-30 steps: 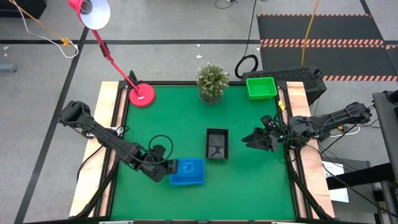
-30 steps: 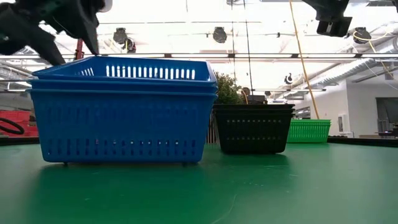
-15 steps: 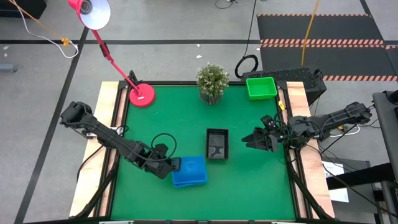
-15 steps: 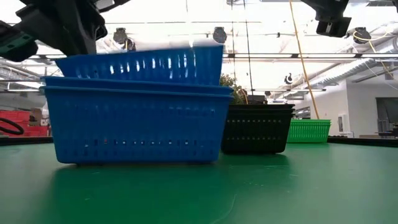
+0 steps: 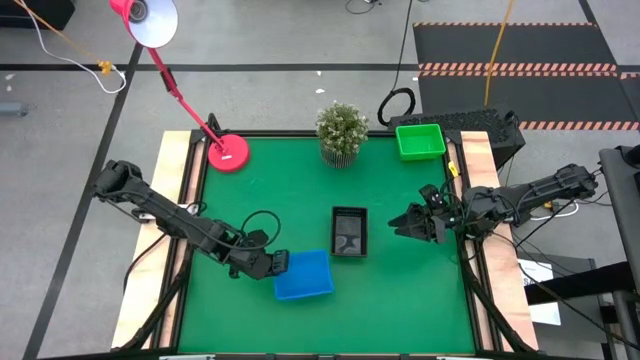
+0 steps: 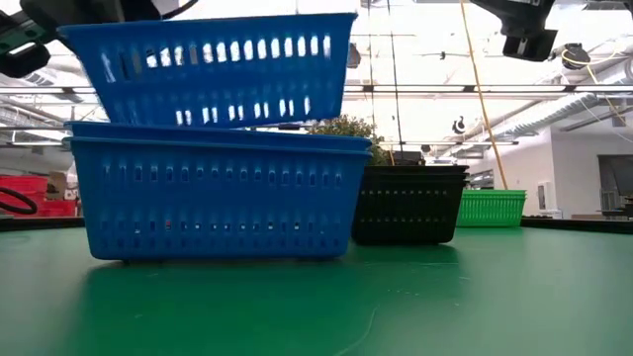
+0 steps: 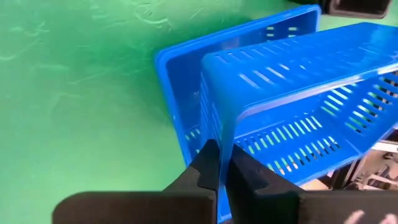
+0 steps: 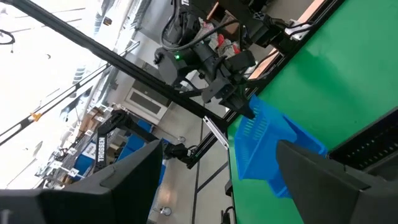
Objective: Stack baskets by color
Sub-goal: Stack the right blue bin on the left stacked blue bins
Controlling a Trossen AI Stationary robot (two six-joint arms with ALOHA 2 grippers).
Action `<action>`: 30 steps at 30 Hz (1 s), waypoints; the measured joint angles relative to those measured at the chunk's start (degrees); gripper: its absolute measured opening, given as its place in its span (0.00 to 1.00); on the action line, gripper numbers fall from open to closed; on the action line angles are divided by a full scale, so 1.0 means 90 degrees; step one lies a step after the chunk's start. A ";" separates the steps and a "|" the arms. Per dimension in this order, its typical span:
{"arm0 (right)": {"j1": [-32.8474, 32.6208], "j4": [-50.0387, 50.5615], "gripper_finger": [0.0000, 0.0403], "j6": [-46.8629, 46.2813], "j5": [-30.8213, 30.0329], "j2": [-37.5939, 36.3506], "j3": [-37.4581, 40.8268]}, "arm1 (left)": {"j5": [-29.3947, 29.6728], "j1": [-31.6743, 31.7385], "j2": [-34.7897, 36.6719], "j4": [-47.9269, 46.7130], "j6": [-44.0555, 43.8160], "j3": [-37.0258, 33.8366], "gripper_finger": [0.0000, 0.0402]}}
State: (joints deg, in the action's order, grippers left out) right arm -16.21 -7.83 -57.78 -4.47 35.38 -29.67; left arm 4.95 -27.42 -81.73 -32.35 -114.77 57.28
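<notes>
Left gripper [image 7: 219, 163] pinches the upper blue basket [image 6: 208, 64] (lifted off its twin [image 6: 213, 193] at six o'clock); next, re-seat squarely.

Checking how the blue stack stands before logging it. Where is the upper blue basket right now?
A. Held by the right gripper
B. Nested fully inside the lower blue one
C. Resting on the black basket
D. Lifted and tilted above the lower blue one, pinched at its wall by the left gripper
D: the low view shows the upper blue basket tilted above the lower blue basket, and the left gripper pinches its wall.
</notes>
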 joint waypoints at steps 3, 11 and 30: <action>0.0000 -0.0003 0.75 0.0001 -0.0024 0.0000 0.0000 | -0.0142 0.0084 0.0000 -0.0007 0.0034 0.0000 0.02; 0.0000 -0.0005 0.75 0.0041 -0.0021 0.0000 0.0000 | -0.0382 0.0335 0.0000 -0.0128 0.0246 0.0000 0.04; 0.0000 -0.0019 0.75 0.0141 0.0003 0.0000 0.0000 | -0.0668 0.0481 -0.0175 -0.0346 0.0352 -0.0012 0.31</action>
State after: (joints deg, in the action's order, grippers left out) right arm -16.21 -8.00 -56.51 -4.45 35.38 -29.67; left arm -1.06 -23.09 -83.31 -35.46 -111.60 57.17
